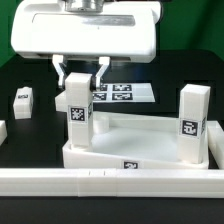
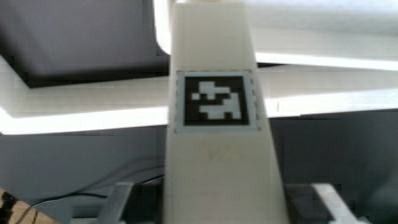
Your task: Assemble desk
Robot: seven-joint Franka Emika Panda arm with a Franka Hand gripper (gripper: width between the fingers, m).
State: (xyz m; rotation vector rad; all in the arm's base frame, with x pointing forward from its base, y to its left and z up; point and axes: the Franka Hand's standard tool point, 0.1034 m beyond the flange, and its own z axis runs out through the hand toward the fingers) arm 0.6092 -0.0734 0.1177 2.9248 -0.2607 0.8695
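The white desk top lies flat in the middle of the black table. One tagged leg stands upright at its corner on the exterior view's right. A second tagged leg stands upright at the corner on the exterior view's left. My gripper comes down from above and is shut on the upper part of this leg, one finger on each side. In the wrist view the held leg fills the middle between my fingers, my gripper clamps it, and the top's rim lies beyond.
A loose tagged leg lies on the table at the exterior view's left. The marker board lies behind the desk top. A long low white rail runs along the front. A small white piece shows at the left edge.
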